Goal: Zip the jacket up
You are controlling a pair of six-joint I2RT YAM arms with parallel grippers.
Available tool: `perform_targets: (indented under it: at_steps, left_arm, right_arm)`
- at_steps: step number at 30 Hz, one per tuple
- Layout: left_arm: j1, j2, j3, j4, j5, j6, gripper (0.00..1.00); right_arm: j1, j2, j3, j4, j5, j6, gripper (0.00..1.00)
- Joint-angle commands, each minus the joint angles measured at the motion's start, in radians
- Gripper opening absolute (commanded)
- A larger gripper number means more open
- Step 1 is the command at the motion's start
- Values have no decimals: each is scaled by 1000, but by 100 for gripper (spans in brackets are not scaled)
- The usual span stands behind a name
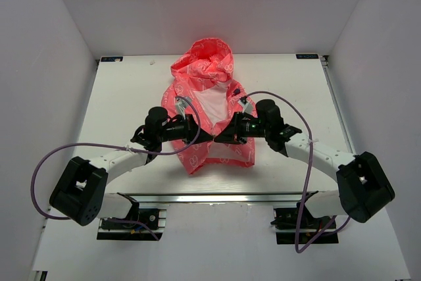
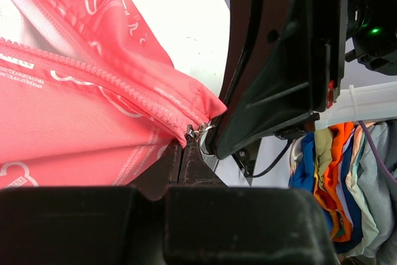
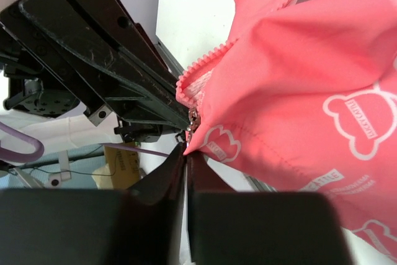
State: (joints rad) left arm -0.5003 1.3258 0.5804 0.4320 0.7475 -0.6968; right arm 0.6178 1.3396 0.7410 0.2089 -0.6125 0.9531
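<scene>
The white table (image 1: 118, 97) filled most of the overhead view. The jacket (image 1: 210, 60) lay on it just above centre, hood toward the top of the frame. Its front fell open over the white lining, so the zipping was hardly begun.

Both arms reached in from the lower corners and met at the hem, in the middle of the frame. The left gripper (image 1: 208, 137) had its fingers pressed together on the coral fabric at the jacket's bottom corner, which ran taut up to the upper left of the left wrist view. The right gripper (image 1: 218, 139) also had its fingers closed to a thin seam, tips right against the zipper slider (image 3: 194, 119). Whether they actually gripped the pull tab could not be told.

The risks sat at that small slider. If the right fingers held only cloth, an upward pull would lift the whole hem instead of running the slider along the zipper teeth (image 2: 93, 66). Thin fabric could slip from the left pinch, and slack might bunch into the slider and jam it.
</scene>
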Motion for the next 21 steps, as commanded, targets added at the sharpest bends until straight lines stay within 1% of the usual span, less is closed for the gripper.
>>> perform_targets:
  at_steps: [1, 6, 10, 13, 16, 18, 21]
  left_arm:
    - [-12, -22, -7, 19, 47, -3, 0]
    - [-12, -25, 4, -22, 53, 22, 0]
    - [-14, -22, 13, -71, 59, 54, 0]
    - [-17, -22, 18, -102, 67, 69, 0]
    - [-21, -28, 21, -142, 72, 92, 0]
    - [-24, -33, 25, -183, 72, 112, 0]
    - [-24, -40, 29, -228, 70, 129, 0]
  right_arm:
    - [10, 9, 57, 52, 2, -13, 0]
    - [13, -28, 70, 27, 95, -34, 0]
    - [13, -40, 70, 63, 96, -54, 0]
    - [13, -43, 57, 141, 105, -43, 0]
    - [13, -40, 67, 181, 172, -82, 0]
    - [11, -40, 54, 271, 235, -89, 0]
    - [13, -30, 23, 394, 270, -91, 0]
